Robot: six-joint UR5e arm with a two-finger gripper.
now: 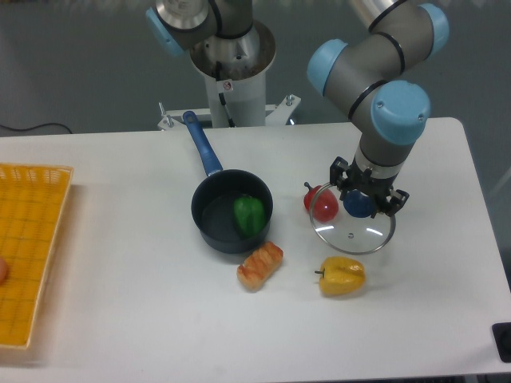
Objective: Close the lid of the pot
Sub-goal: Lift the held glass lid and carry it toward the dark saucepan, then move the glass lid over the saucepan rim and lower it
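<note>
Pot lid [352, 227] gripped by its blue knob in the claw [359, 203], well apart from the uncovered pot [231, 211]; carrying across and lowering left.

One dark blue round saucepan [231, 214], one clear glass lid [353, 230], one yellow plastic basket [30, 251]; four toy foods outside the basket: green pepper [249, 214], red apple [322, 204], yellow pepper [342, 276], grilled bread piece [260, 266].
</note>
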